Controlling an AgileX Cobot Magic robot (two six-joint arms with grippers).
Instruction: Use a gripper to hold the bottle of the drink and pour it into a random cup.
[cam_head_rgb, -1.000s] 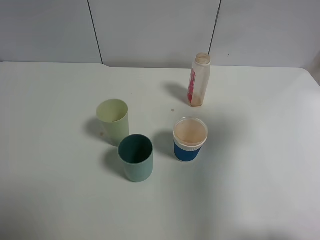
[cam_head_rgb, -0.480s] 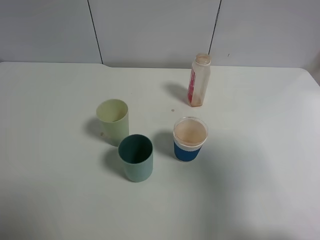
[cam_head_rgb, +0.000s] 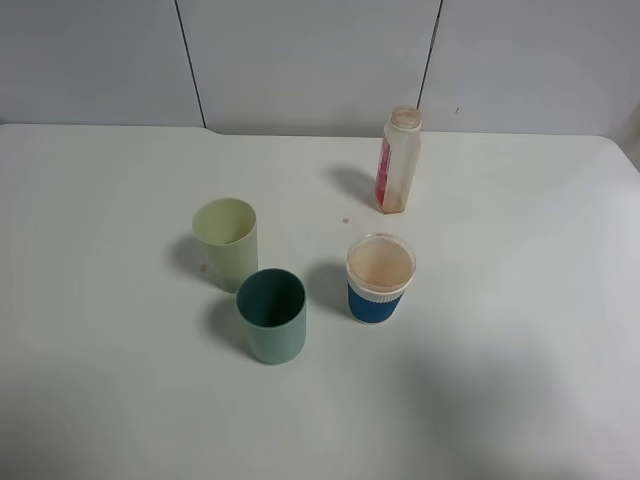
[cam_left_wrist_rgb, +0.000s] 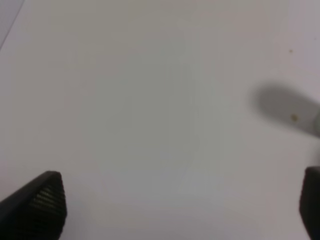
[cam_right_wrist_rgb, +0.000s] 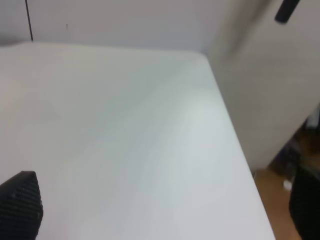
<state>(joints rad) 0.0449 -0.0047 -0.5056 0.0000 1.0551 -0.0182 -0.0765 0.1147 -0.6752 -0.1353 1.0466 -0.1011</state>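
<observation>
The bench (cam_head_rgb: 520, 330) is a plain white top with a few small brown specks near the bottle (cam_head_rgb: 398, 162); behind it runs a pale grey panelled wall (cam_head_rgb: 310, 60) with dark vertical seams. The bottle stands upright, capless, toward the wall, well apart from the pale yellow-green cup (cam_head_rgb: 227, 243); the dark teal tumbler (cam_head_rgb: 272, 315) sits just beside that cup, on the side away from the bottle; the blue-sleeved clear cup (cam_head_rgb: 379, 279) stands between bottle and tumbler. The left claw (cam_left_wrist_rgb: 180, 205) hangs over bare bench, fingers wide apart; the right claw (cam_right_wrist_rgb: 165, 207) is likewise spread, near the bench's edge, where brown floor (cam_right_wrist_rgb: 272, 200) shows.
</observation>
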